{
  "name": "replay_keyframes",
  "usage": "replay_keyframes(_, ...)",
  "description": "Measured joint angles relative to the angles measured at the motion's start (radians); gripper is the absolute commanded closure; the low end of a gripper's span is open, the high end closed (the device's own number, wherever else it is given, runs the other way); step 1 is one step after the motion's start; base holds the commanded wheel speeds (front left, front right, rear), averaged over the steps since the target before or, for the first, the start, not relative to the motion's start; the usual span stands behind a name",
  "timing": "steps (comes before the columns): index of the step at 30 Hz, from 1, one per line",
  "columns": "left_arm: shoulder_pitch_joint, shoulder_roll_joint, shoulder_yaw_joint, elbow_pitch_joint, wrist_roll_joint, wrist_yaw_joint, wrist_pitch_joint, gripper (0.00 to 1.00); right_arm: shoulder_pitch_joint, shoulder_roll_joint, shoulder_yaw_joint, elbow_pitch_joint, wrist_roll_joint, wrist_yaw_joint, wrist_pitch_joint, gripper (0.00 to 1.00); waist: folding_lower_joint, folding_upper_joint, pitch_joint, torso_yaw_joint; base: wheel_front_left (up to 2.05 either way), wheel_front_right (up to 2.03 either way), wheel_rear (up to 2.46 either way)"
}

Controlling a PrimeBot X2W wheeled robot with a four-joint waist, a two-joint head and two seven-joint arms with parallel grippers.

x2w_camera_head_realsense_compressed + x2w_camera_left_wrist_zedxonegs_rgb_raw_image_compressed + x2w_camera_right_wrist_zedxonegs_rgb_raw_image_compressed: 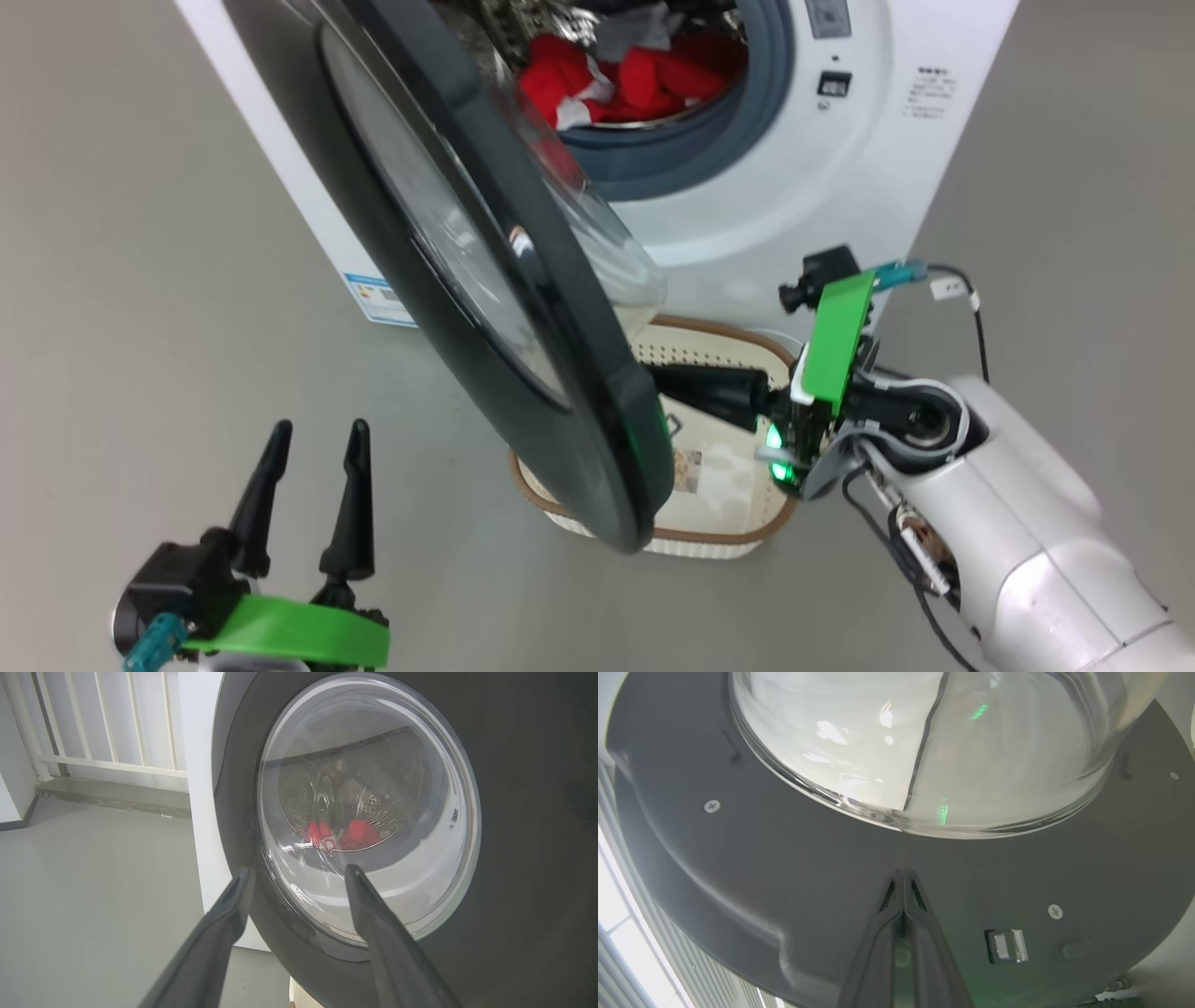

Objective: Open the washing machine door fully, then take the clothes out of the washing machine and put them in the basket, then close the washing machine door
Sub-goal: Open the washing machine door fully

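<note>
The washing machine [747,215] stands ahead with its door [485,280] swung partly out, black rim toward me. Red and white clothes [625,79] lie in the drum. Below the door sits the cream basket [719,523] with its brown rim. My right gripper [903,873] is shut, empty, its tips against the grey inner face of the door [784,868], just under the clear bowl window [924,742]. My left gripper [317,434] is open at the lower left, clear of the door's outer side; through the door's window [369,812] the clothes [345,835] show red.
Grey floor [140,280] spreads to the left of the machine. A white railing [103,723] and a low step stand beyond the machine's left side. My right forearm [1027,532] reaches in from the lower right over the basket.
</note>
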Motion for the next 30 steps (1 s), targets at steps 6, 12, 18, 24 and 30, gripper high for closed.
replay_keyframes(6,0.021,0.0,0.0,0.002,0.0,0.0,0.0,0.0,0.041,0.001,0.03,-0.003,0.024,0.0,0.003,1.0,0.0,0.0,-0.039,0.037,0.0,0.0,0.0)
replay_keyframes(12,0.051,0.0,0.0,0.004,0.007,0.0,0.0,0.0,0.079,0.0,0.055,-0.005,0.045,0.0,-0.007,1.0,0.0,0.0,-0.078,0.081,0.0,0.0,0.0)
replay_keyframes(18,0.062,0.001,0.0,0.007,0.016,0.0,0.0,0.0,0.103,0.0,0.08,-0.007,0.072,0.0,-0.015,1.0,0.0,0.0,-0.111,0.137,0.0,0.0,0.0)
replay_keyframes(24,0.082,0.003,0.001,0.008,0.023,-0.001,0.0,0.0,0.118,0.0,0.104,-0.011,0.084,0.0,-0.026,1.0,-0.0001,0.0,-0.137,0.203,0.0,0.0,0.0)
replay_keyframes(30,0.098,0.003,0.003,-0.017,0.015,0.011,0.0,0.0,0.111,0.005,0.145,-0.011,0.103,0.0,-0.024,1.0,0.0,0.0,-0.134,0.228,0.0,0.0,0.0)
